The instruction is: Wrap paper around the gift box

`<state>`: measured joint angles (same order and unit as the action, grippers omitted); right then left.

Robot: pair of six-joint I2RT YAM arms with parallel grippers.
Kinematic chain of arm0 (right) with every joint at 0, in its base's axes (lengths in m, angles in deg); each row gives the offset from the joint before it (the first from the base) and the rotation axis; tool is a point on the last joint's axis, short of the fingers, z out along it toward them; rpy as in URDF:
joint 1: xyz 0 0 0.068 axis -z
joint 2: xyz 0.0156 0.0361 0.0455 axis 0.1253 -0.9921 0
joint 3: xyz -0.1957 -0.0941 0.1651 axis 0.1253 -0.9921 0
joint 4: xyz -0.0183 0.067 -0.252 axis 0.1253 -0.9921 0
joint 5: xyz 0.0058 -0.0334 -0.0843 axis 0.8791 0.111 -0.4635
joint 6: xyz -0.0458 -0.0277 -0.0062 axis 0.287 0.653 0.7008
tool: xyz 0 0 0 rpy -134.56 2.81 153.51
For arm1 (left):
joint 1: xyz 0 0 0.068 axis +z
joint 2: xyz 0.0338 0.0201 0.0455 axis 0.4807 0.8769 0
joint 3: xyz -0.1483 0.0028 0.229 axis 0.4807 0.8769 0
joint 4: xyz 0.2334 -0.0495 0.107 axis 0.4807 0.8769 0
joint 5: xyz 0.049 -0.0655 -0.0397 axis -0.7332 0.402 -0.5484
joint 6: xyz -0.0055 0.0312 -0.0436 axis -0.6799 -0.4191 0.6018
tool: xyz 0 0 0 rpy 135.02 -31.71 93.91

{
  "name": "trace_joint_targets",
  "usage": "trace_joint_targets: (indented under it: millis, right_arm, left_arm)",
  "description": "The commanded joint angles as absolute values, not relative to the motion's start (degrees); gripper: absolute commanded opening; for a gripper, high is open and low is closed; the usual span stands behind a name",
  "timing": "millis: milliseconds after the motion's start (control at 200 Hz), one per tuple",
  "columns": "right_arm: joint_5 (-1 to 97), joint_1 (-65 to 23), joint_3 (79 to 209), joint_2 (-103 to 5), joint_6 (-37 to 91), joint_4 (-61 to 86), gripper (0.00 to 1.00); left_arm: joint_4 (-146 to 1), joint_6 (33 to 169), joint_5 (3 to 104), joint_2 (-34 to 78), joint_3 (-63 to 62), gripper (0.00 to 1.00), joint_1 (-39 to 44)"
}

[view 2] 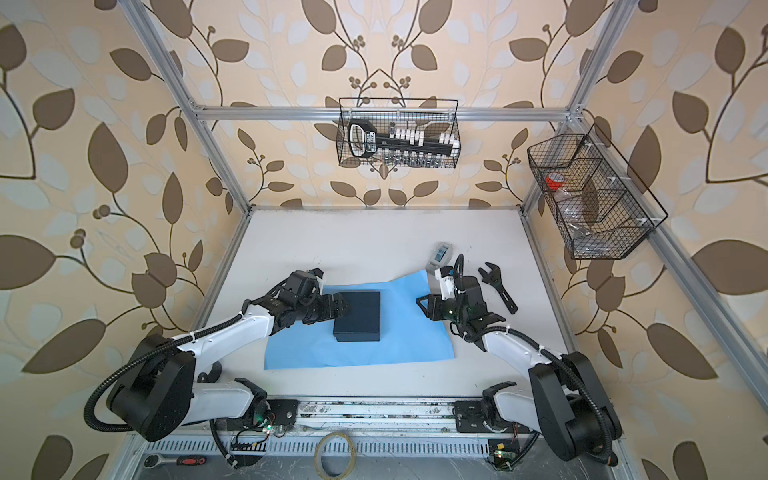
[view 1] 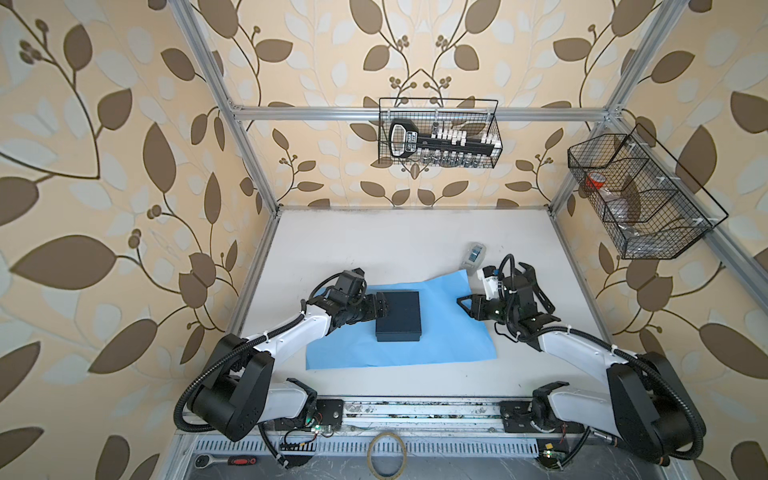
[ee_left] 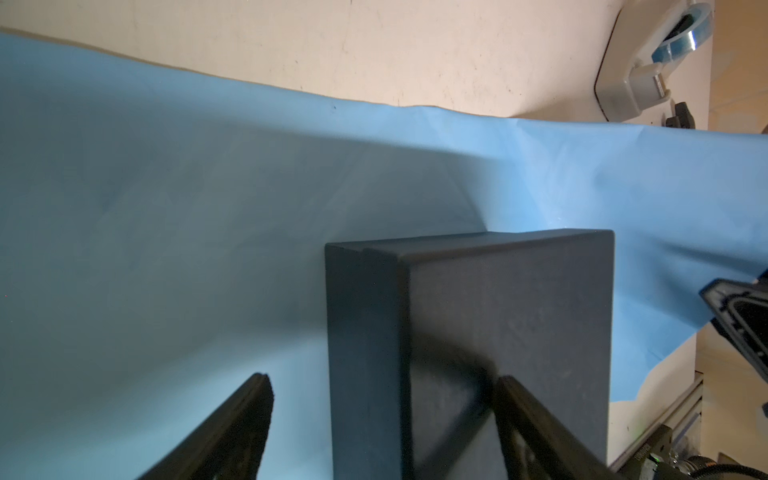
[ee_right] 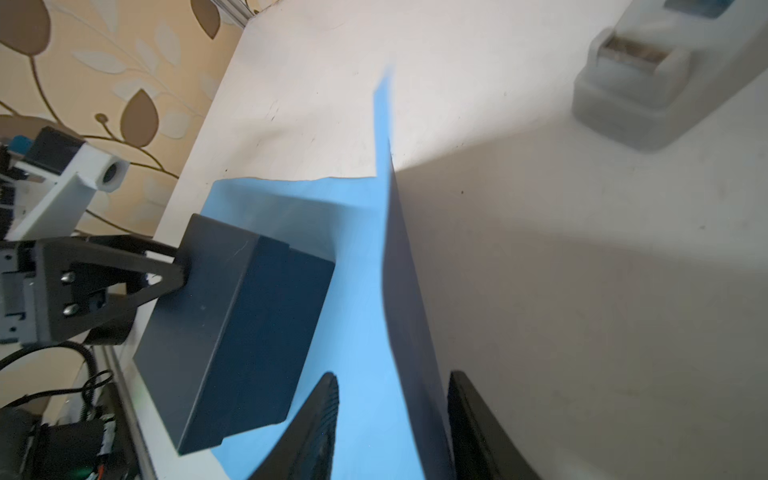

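Left gripper [view 1: 384, 308] is spread wide and not clamping anything. One finger [ee_left: 532, 419] sits on the lid at the left edge of the gift box [view 1: 399, 318], and the other one [ee_left: 245, 419] hangs over the paper [view 1: 449, 332] just beside the box.

The box lies flat, roughly mid-sheet, on the white table [view 1: 374, 241].

Right gripper [view 1: 462, 302] is at the paper's right edge. That edge stands up between its half-parted fingers with the darker underside showing. Honestly can't tell if it's actually pinching the sheet.

A clear tape dispenser [view 1: 473, 254] sits just past the paper's far right corner, and a black wrench [view 2: 496, 286] lies beside the right arm.

Further out:
- The wire basket on the back rail [view 1: 438, 99] holds a socket set [view 1: 440, 141].
- The divided side basket [view 1: 681, 171] has a red-orange something [view 2: 554, 180] in it, plus some clear stuff I can't make out.
- A ratchet [view 1: 232, 460] and a tape ring [view 1: 386, 455] lie on the front ledge.
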<state>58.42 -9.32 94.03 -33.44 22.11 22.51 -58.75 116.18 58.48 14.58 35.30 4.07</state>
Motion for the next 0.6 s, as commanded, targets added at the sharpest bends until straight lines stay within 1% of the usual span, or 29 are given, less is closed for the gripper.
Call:
trace_joint_targets:
  millis: [0,95,150,265,470,550,595]
  right_arm:
    - [53.2,-10.8,97.1,-35.6,26.5,19.8,0.45]
    - [53.1,-11.0,98.0,-36.8,26.6,19.2,0.38]
    - [52.3,-11.1,98.2,-36.4,26.4,17.8,0.36]
    - [50.3,-10.4,97.9,-34.0,25.5,13.0,0.35]
    - [54.6,-7.0,93.3,-30.3,23.1,10.2,0.36]
    - [55.2,-6.9,92.1,-29.4,22.6,10.3,0.35]
    - [55.6,-6.9,91.8,-29.2,22.6,10.6,0.31]
  left_arm:
    - [-52.8,114.3,55.7,15.1,37.2,0.85,4.2]
    - [-53.0,114.3,55.9,15.3,37.1,0.85,4.2]
    - [-52.8,114.2,55.9,15.5,36.9,0.85,4.2]
    - [-52.4,114.1,55.8,15.4,36.5,0.85,4.2]
    - [-52.3,114.3,55.8,15.2,36.2,0.85,4.2]
    - [-52.3,114.3,55.8,15.3,36.1,0.85,4.2]
    - [-52.3,114.4,55.8,15.3,35.9,0.85,4.2]
